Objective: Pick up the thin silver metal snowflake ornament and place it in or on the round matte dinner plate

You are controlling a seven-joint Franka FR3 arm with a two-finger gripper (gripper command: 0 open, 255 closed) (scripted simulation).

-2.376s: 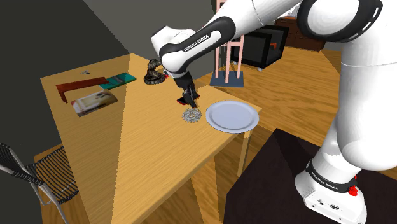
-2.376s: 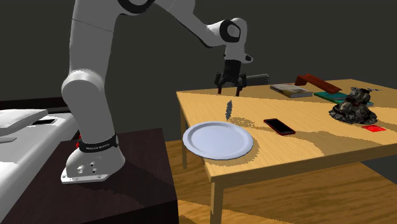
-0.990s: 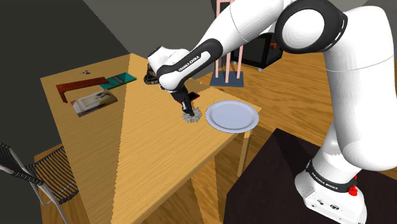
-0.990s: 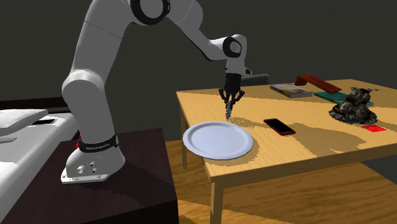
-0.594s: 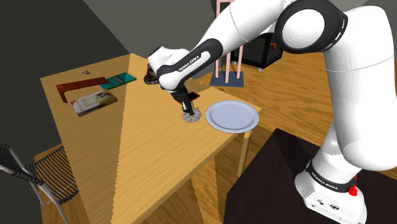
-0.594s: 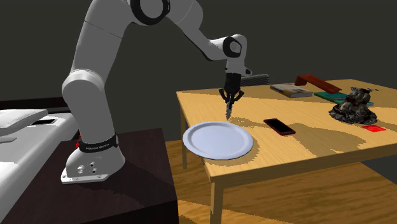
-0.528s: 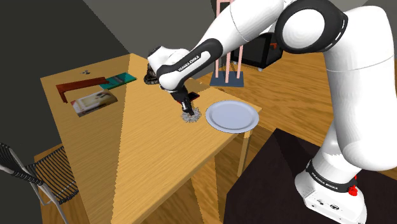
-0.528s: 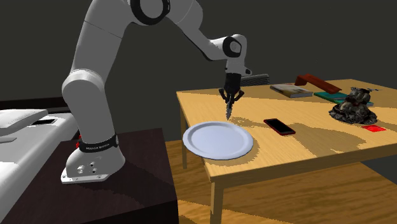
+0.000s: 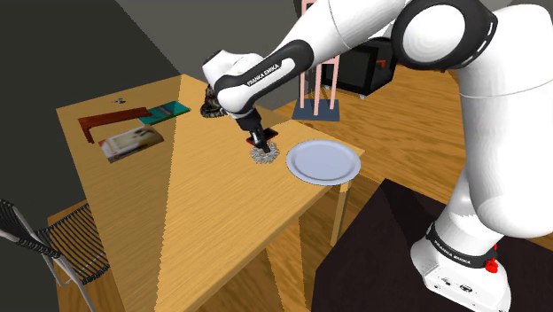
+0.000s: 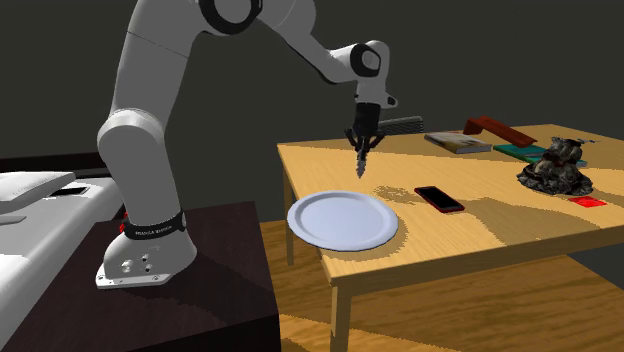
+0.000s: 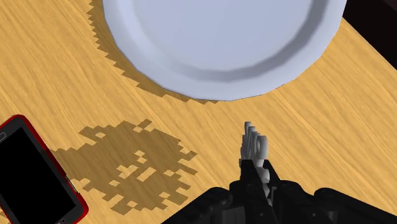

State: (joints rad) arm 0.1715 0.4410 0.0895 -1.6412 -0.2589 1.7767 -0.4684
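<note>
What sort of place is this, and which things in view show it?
Likely a dining or living room in a house: a wooden table bearing a dinner plate and a phone, a black chair beside it, on a wooden floor.

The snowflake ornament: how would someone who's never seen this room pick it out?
Find the wooden table and the round plate near its corner. Beside the plate, the black gripper holds the ornament just above the table. It is thin, silvery and spiky, unlike the flat black phone nearby.
</note>
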